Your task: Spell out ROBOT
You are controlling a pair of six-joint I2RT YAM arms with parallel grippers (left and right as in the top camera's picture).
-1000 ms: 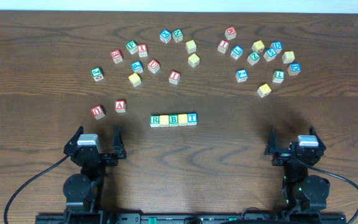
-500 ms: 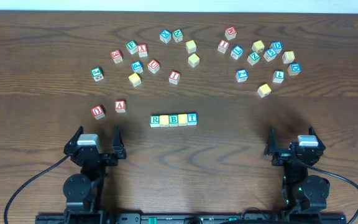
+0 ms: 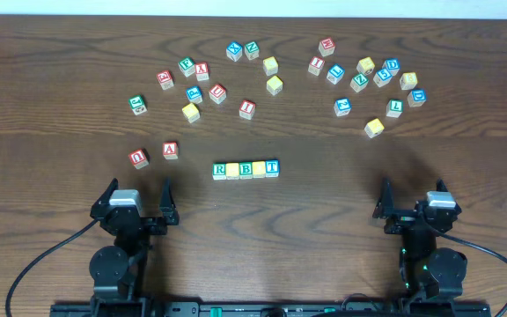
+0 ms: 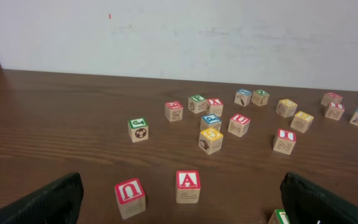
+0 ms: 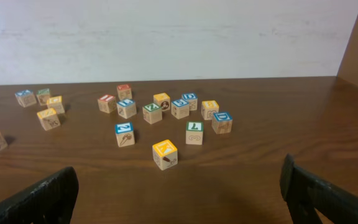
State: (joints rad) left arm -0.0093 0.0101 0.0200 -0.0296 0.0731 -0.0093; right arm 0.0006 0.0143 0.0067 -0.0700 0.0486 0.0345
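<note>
Near the middle of the bench [image 3: 465, 176], sitting in one touching row, left to right, are the green R cube [image 3: 220, 170], a first yellow-faced cube [image 3: 233, 170], the green B cube [image 3: 246, 169], a second yellow-faced cube [image 3: 260, 169] and the blue T cube [image 3: 273, 167]; the red A cube [image 3: 171, 150] and red U cube [image 3: 139, 158] are lying apart to the row's left. The left gripper [image 3: 137, 194] and the right gripper [image 3: 412, 195] are both standing wide open and holding nothing, at the near edge, well apart from the row; other letter cubes [image 3: 335, 74] are lying scattered across the far side.
</note>
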